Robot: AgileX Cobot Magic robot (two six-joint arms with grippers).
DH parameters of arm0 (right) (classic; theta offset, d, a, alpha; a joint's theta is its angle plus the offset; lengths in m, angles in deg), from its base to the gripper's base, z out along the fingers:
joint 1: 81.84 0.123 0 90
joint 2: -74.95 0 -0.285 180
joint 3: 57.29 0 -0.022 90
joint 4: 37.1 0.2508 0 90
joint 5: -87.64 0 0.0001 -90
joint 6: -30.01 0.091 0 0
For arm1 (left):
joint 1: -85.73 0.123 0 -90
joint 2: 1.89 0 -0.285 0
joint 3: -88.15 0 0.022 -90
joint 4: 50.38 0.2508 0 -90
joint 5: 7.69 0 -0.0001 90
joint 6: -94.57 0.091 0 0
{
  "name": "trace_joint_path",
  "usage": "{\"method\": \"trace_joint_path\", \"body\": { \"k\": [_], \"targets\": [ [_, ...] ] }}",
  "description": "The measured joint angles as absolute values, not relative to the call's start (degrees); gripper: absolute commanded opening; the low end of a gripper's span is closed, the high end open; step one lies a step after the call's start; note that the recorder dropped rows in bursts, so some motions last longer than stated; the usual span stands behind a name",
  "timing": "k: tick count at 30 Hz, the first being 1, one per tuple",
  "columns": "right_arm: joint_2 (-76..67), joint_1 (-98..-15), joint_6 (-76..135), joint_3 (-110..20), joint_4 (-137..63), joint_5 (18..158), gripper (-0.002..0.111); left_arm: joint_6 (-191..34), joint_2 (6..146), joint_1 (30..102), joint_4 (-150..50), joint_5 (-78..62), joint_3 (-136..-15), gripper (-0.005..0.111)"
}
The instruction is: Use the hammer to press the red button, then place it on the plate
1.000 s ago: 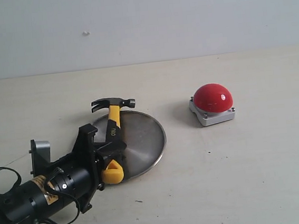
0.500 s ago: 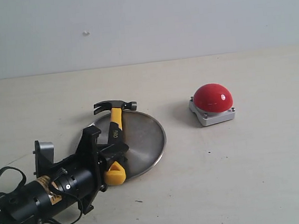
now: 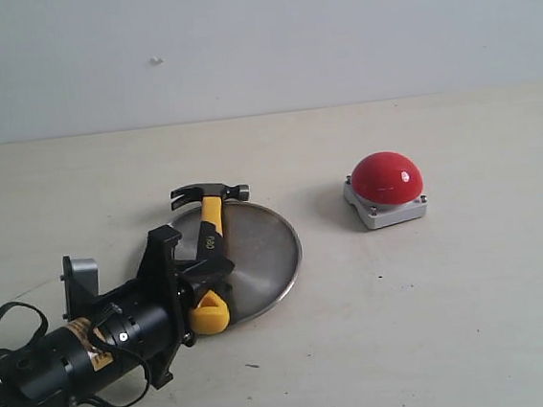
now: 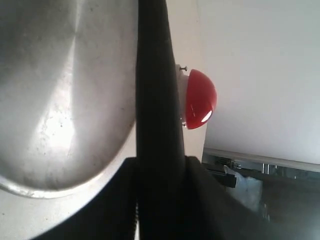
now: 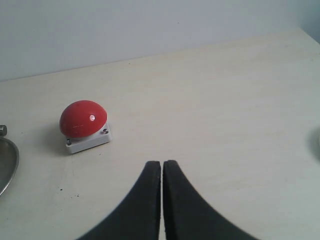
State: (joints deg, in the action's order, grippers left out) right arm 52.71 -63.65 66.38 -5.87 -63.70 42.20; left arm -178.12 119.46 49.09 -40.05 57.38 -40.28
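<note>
The hammer [image 3: 210,221] lies across the left part of the silver plate [image 3: 262,252], its dark head at the plate's far rim and its yellow looped end at the near rim. My left gripper [image 3: 197,270] is shut on the black handle [image 4: 155,100], which the left wrist view shows running over the plate [image 4: 60,90]. Whether the hammer touches the plate I cannot tell. The red button [image 3: 385,177] sits in its grey base, apart to the right. My right gripper [image 5: 162,167] is shut and empty, off the exterior view, with the red button [image 5: 82,119] ahead of it.
The beige table [image 3: 437,322] runs to a pale wall at the back. My left arm's black body and cables fill the lower left corner of the exterior view. A sliver of the plate's rim [image 5: 6,160] shows at the edge of the right wrist view.
My left gripper has shifted slightly right and down with the hammer, bringing its head nearer the plate's far rim. Over the last half second it has hardly moved.
</note>
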Motion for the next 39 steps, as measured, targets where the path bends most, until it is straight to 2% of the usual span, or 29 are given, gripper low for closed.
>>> {"method": "trace_joint_path", "body": {
  "k": [5,8,39],
  "targets": [
    [52.7,-63.7,66.4,-5.9,-63.7,42.2,0.003,-178.7,119.5,49.1,-39.9,57.5,-40.3,0.036],
    [52.7,-63.7,66.4,-5.9,-63.7,42.2,0.003,-179.1,119.3,49.1,-39.9,59.2,-40.5,0.042],
    [52.7,-63.7,66.3,-5.9,-63.7,42.3,0.003,-189.2,119.3,49.1,-21.6,56.7,-40.6,0.042]
  ]
}}
